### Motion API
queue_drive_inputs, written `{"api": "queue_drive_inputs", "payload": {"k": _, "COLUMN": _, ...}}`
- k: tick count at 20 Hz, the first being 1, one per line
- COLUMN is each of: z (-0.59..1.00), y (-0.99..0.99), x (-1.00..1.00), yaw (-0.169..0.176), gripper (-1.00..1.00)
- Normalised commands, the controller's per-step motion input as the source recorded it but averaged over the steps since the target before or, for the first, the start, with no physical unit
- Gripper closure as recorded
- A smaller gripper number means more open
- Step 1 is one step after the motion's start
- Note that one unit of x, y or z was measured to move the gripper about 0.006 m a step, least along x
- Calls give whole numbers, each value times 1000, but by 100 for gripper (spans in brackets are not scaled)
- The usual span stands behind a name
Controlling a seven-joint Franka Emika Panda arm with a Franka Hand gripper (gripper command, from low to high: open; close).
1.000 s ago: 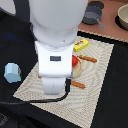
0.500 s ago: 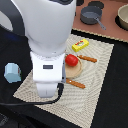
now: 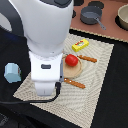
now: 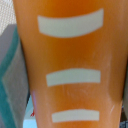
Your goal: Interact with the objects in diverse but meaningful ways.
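Note:
A red tomato (image 3: 71,60) rests on a tan plate (image 3: 76,73) in the middle of the woven mat (image 3: 100,85). Just behind it lies a yellow packet (image 3: 80,45). The light-blue cup (image 3: 12,73) stands off the mat at the exterior view's left. Grey handled pots (image 3: 91,16) sit on the brown surface at the back. My arm's white body (image 3: 47,55) looms over the mat's left half and partly hides the gripper. The wrist view is filled by an orange surface with three pale stripes (image 4: 70,75), very close; a grey and teal finger shows at the left edge there.
An orange-handled knife (image 3: 88,58) lies right of the tomato and a fork (image 3: 74,83) lies in front of the plate. A tan round item (image 3: 123,17) sits at the back right edge. A black cable (image 3: 30,101) trails from the arm.
The arm's body has shifted slightly toward the exterior view's left and front. The tomato, packet and cup stay where they were.

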Motion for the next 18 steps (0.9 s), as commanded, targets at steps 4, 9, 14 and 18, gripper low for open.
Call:
{"api": "queue_drive_inputs", "payload": {"k": 4, "z": 0, "y": 306, "x": -836, "yaw": 0, "gripper": 100}}
{"api": "queue_drive_inputs", "payload": {"k": 9, "z": 18, "y": 329, "x": -839, "yaw": 0, "gripper": 100}}
{"api": "queue_drive_inputs", "payload": {"k": 14, "z": 306, "y": 410, "x": -913, "yaw": 0, "gripper": 100}}
{"api": "queue_drive_inputs", "payload": {"k": 18, "z": 458, "y": 503, "x": -934, "yaw": 0, "gripper": 100}}
